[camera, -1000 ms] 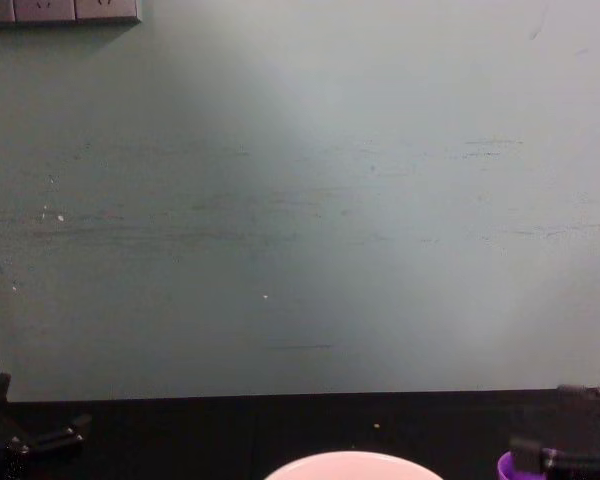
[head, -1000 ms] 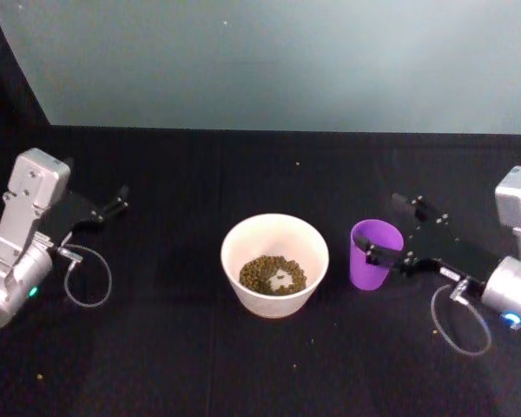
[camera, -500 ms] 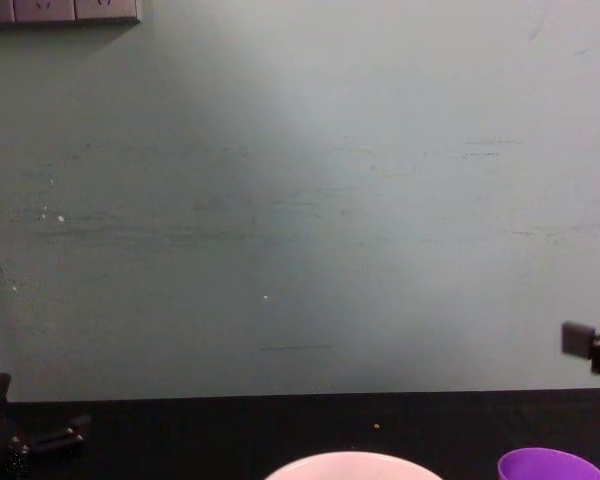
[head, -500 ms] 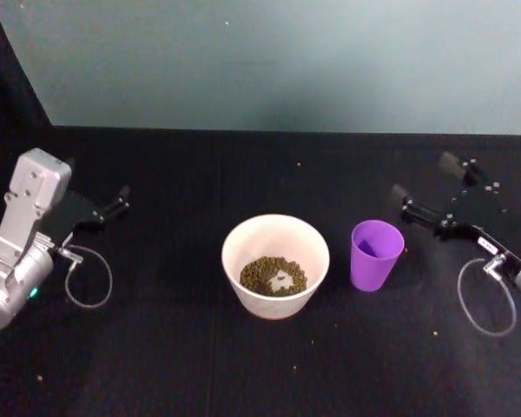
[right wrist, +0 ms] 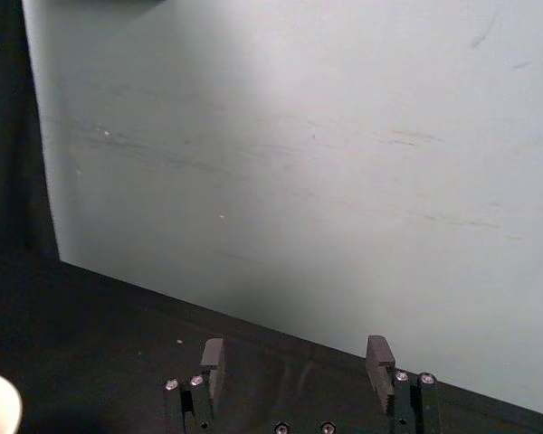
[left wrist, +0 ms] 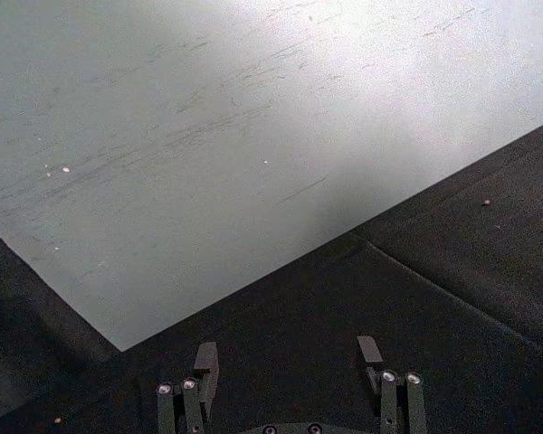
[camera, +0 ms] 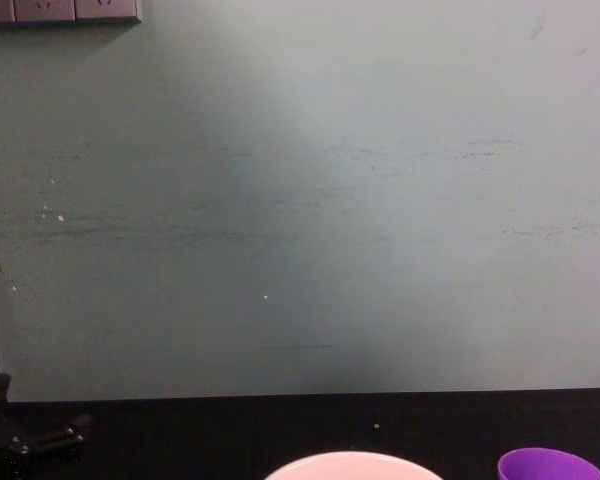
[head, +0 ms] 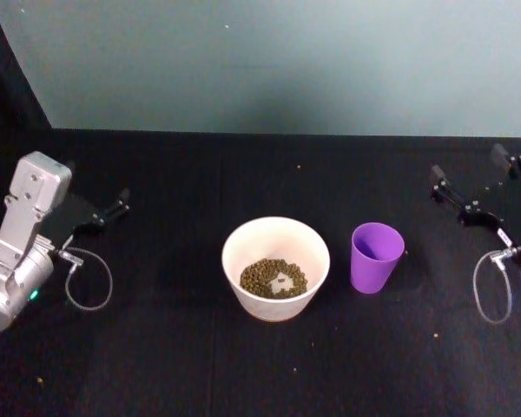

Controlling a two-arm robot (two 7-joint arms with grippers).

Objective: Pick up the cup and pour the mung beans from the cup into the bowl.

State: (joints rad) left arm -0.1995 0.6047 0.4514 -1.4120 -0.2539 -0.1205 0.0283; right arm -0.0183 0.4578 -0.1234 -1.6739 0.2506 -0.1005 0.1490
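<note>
The purple cup (head: 377,257) stands upright on the black table, just right of the bowl (head: 236,244), with nothing holding it. Mung beans (head: 273,276) lie in a heap in the bowl's bottom. My right gripper (head: 469,169) hangs open well to the right of the cup and apart from it; in the right wrist view its fingers (right wrist: 378,354) stand wide with nothing between them. At the table's left side my left gripper (head: 119,201) is parked, open and empty. The chest view catches the bowl's rim (camera: 352,460) and the cup's rim (camera: 550,464) at its lower edge.
A pale green wall (head: 278,61) closes off the back of the black table (head: 191,174). A few stray beans (head: 436,334) lie scattered on the cloth. Cable loops hang from both wrists.
My right gripper has come off the cup and drawn back to the right and upward. The cup stays standing beside the bowl. The left arm has not moved.
</note>
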